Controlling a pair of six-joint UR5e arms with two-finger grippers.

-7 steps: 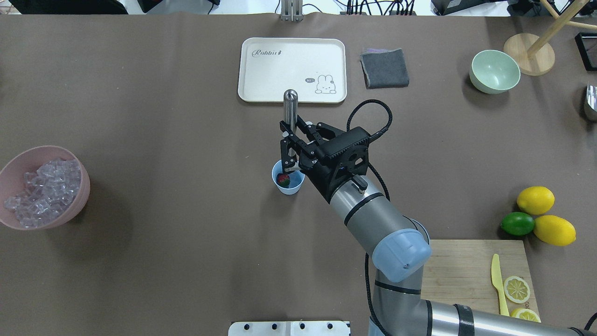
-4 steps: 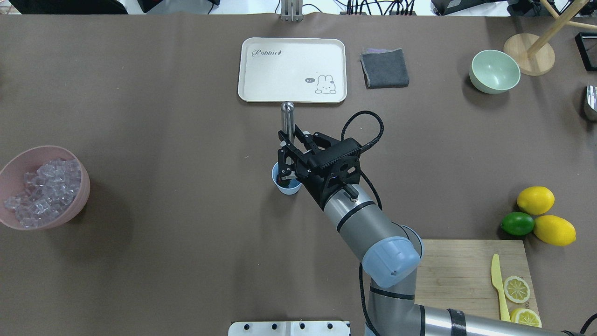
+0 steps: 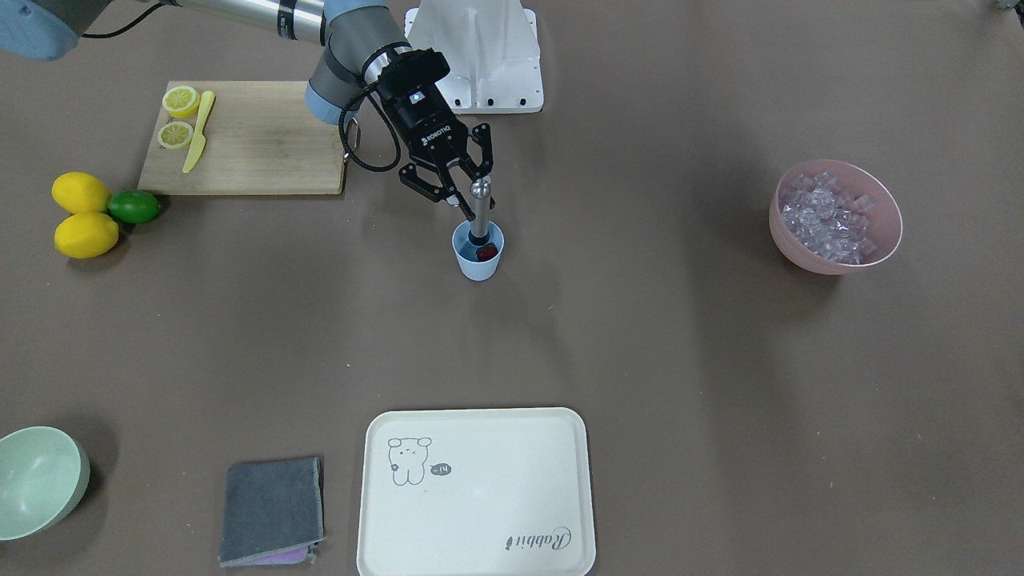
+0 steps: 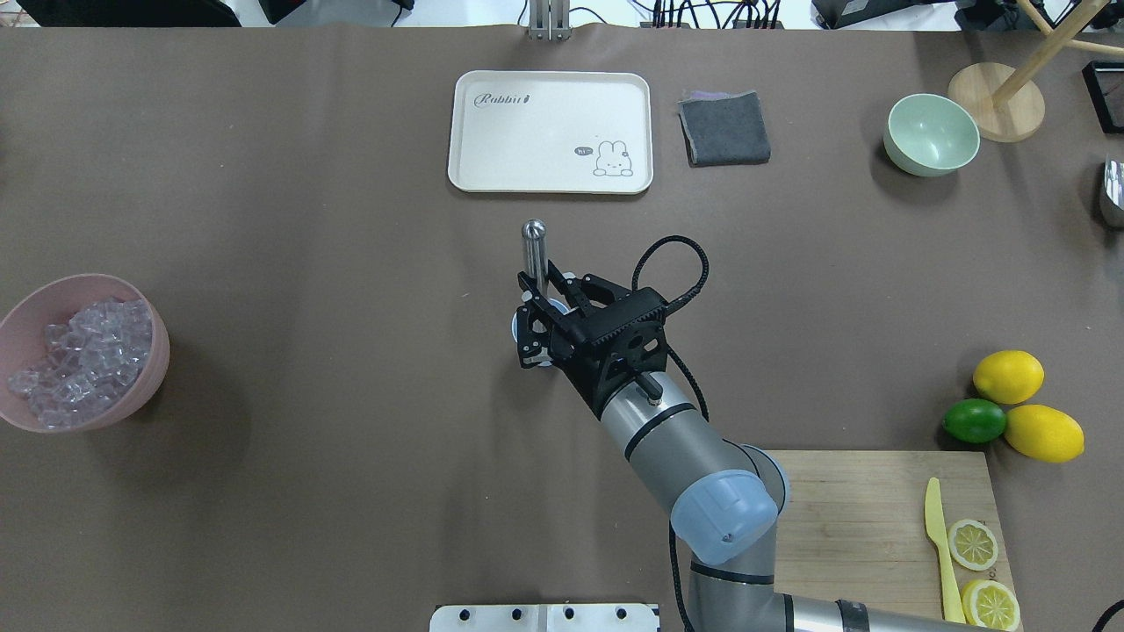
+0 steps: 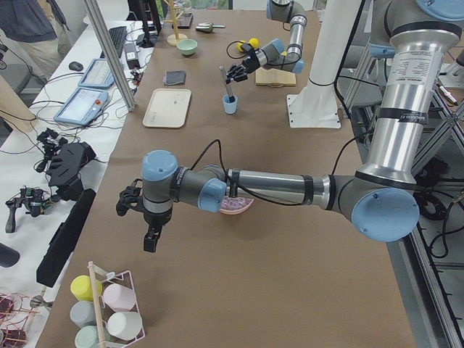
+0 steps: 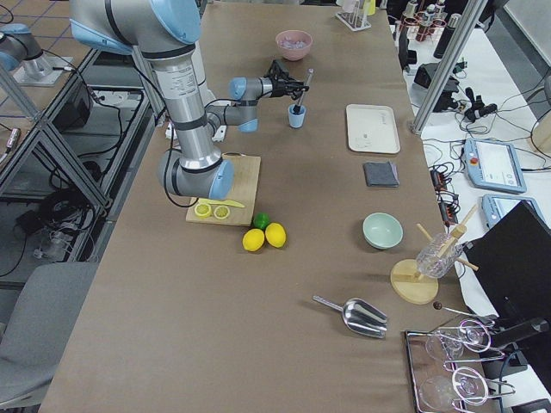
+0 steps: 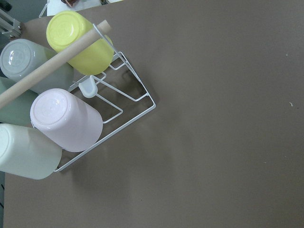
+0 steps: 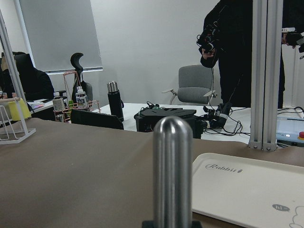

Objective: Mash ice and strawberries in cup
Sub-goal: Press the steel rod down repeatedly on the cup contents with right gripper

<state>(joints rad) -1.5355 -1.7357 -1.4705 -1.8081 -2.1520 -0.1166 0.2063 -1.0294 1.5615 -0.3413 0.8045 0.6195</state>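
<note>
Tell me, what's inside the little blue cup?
A metal masher stands in the cup, with a red strawberry beside its tip. The masher and cup wall hide the bottom, so any ice cannot be seen.

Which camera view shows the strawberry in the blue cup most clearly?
The exterior front-facing view: the strawberry shows red inside the cup, beside the metal muddler. Overhead, the right gripper hides its inside. Both side views show the cup too small to see inside; the wrist views miss it.

- Right arm [image 4: 680, 439] reaches forward; right gripper [image 4: 533, 303] lies near level, fingers clamped on a steel muddler [image 4: 533, 246]
- Left arm [image 5: 268, 187] is stretched along the table; left gripper [image 5: 150, 241] points down, finger state unclear
</note>
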